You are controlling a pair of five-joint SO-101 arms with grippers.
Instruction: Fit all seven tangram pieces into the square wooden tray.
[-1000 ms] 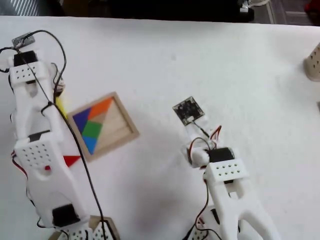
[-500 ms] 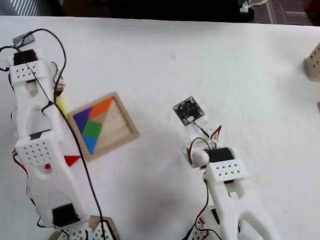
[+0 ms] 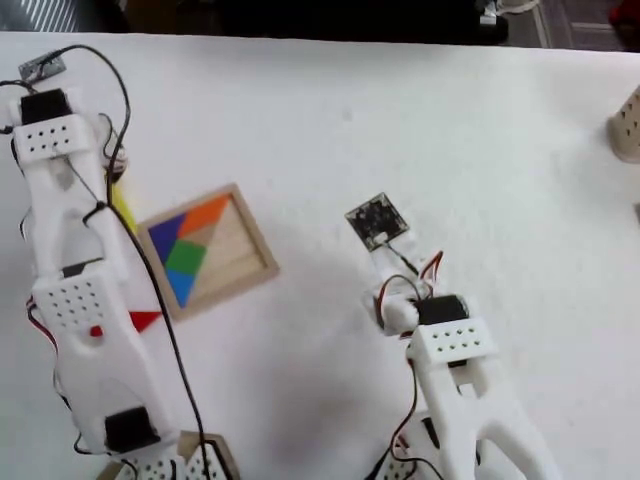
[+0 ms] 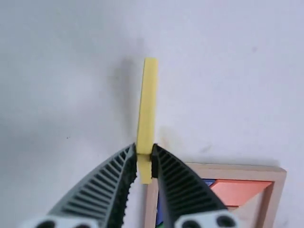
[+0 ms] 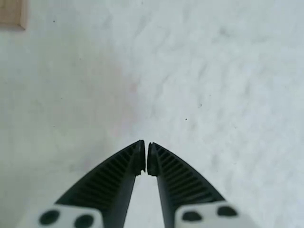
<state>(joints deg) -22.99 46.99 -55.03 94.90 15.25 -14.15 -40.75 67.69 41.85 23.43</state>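
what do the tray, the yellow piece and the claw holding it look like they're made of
The wooden tray looks like pale unpainted wood, matte, with faint grain lines across its bare floor. The yellow piece is an even matte yellow with no grain showing, so painted wood or plastic; unclear which. The left claw is black and ribbed, likely plastic.
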